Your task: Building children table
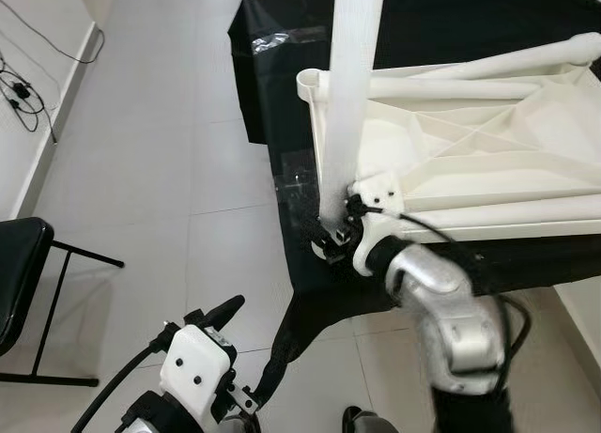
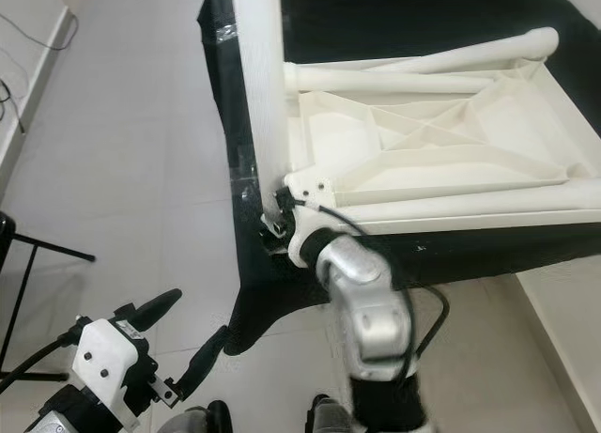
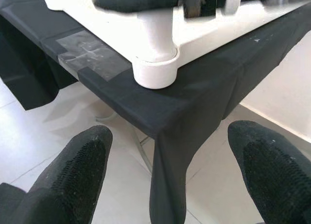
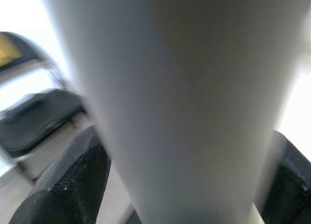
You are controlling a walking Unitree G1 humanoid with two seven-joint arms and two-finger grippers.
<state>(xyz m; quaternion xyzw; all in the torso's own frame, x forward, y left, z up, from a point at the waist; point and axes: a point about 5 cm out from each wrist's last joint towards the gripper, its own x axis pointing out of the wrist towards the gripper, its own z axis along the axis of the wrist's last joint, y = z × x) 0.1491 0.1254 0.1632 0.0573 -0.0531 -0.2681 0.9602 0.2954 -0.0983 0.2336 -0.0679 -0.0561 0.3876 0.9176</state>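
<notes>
Upright table leg (image 1: 349, 95) inside open right gripper (image 1: 335, 228)

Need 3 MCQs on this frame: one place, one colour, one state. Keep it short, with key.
1. Where does the upturned white tabletop lie?
A. on the floor
B. on the black-draped table
C. on the black chair

2. What colour is the upright table leg?
A. black
B. silver
C. white

3. What is the right tool doing?
A. hanging idle
B. standing open around the leg near its base
C. holding the cloth

Key:
1 B, the tabletop rests underside up on black cloth.
2 C, the leg matches the white tabletop.
3 B, the right wrist view has a finger on each side of the leg; the left tool hangs open over the floor.
</notes>
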